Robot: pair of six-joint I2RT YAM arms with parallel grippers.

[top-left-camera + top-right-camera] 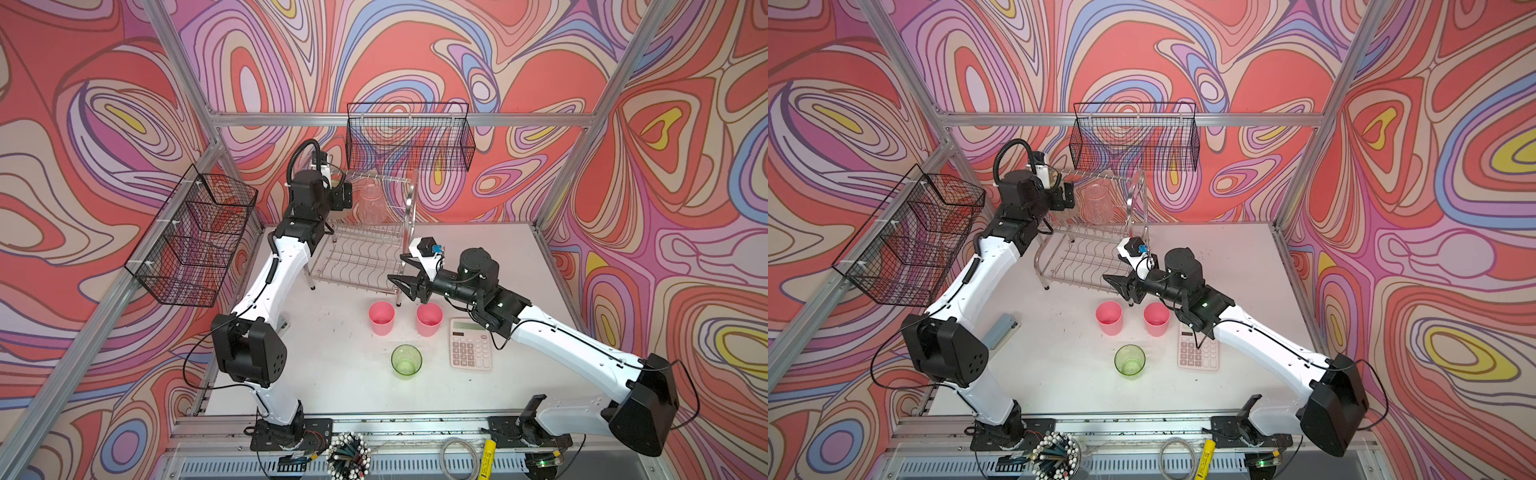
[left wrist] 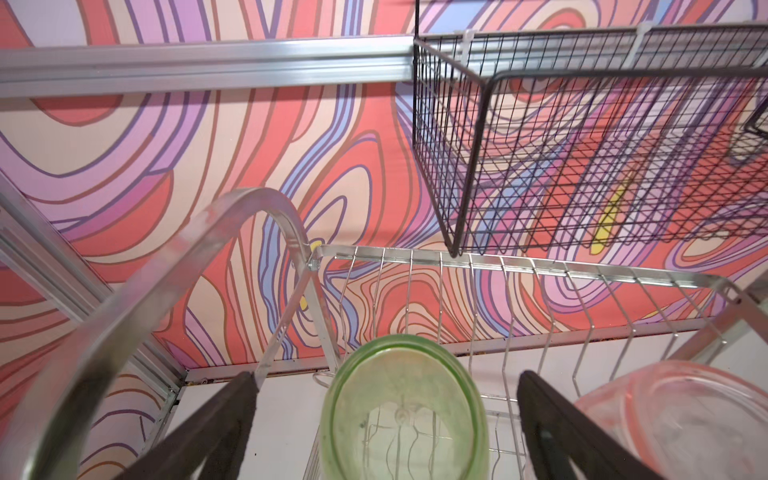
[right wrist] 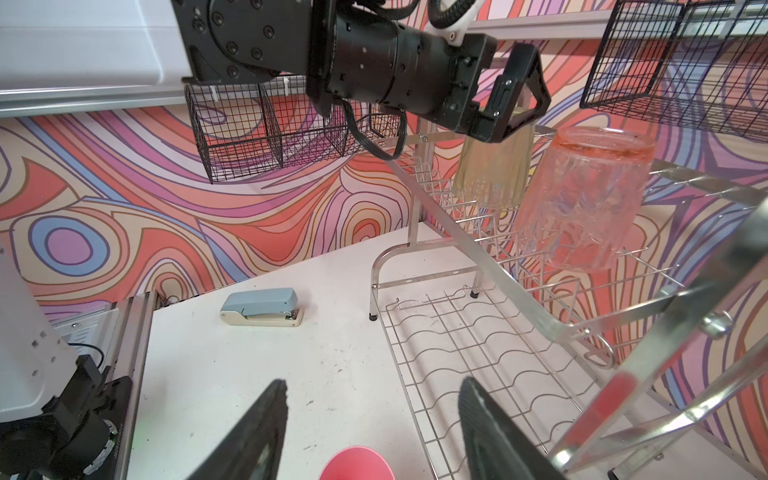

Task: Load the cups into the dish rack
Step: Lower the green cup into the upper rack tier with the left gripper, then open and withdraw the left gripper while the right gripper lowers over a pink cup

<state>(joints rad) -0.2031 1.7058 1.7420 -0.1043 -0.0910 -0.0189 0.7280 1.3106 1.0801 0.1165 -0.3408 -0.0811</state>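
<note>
Now L end effector wide astride green cup; R end effector wide, empty.

Swirly red-pink-lilac walls, aluminium frame rails, black mesh wall baskets, white tabletop.

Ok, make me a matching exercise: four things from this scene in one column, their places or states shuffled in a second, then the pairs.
Things
1. clear pinkish ribbed plastic tumbler
2. frontmost translucent green plastic tumbler
3. pale pink plastic calculator
4. grey-blue and cream stapler

Places and states
A. flat, keys up, on the white table
B. upside down on the upper tier of the shiny silver wire dish rack
C. lying on the table, left of the rack and nearer the front
D. upright, mouth up, on the table

Pairs: 1-B; 2-D; 3-A; 4-C
</note>
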